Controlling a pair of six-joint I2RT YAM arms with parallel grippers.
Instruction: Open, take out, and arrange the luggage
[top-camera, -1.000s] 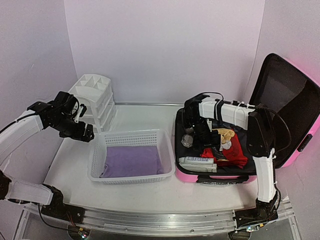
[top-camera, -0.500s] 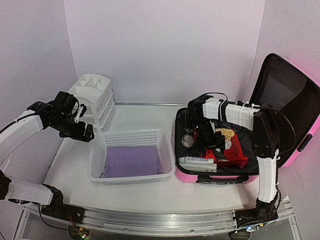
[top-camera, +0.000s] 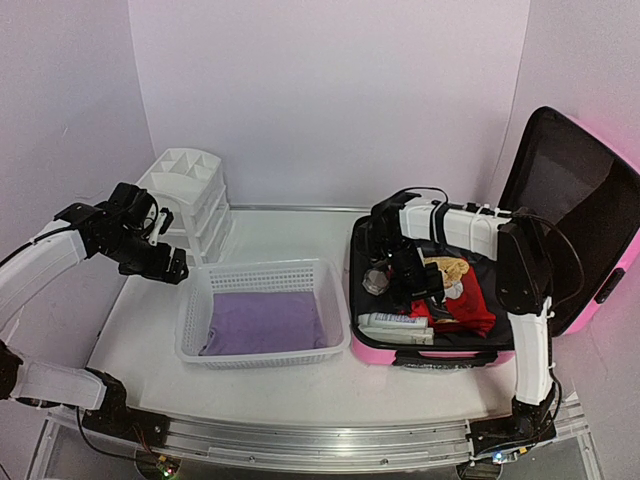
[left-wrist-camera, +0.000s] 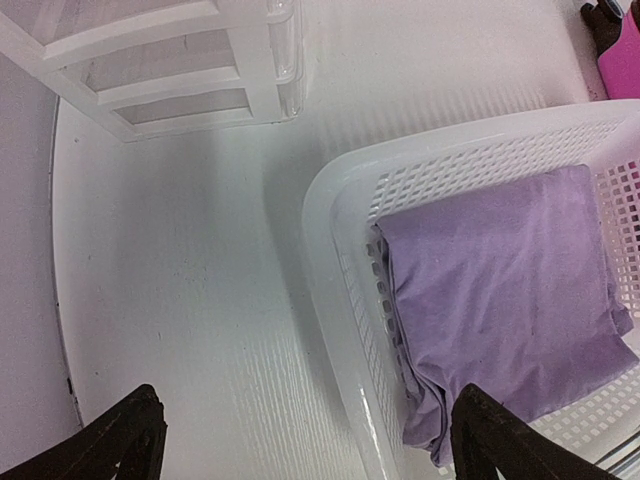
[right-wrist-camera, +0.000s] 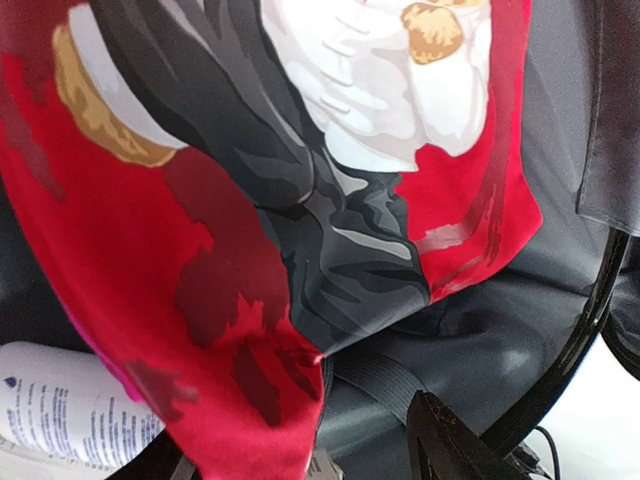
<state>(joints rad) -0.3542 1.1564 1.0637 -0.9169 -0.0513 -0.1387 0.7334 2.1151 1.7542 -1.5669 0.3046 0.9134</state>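
Fabric lies right under the right claw: a crumpled red garment with a black, white and tan print. It is so close to the wrist camera that one of the two dark fingers at the lower edge is partly hidden, and I cannot tell whether the claw is spread or pinching the cloth. Just beside the claw, toward the arm bases, a white labelled bottle lies partly under the garment. All of this sits in the black-lined lower half of the luggage, a bright-pink hard-shell suitcase lying open on the tabletop. Its lid stands up on the claw's right. Well to the left, the left claw hangs in the air with fingers spread wide, holding nothing. Below it and slightly to its right is a white mesh basket holding a folded purple cloth. Just beyond that claw, a white drawer organizer stands near the back wall.
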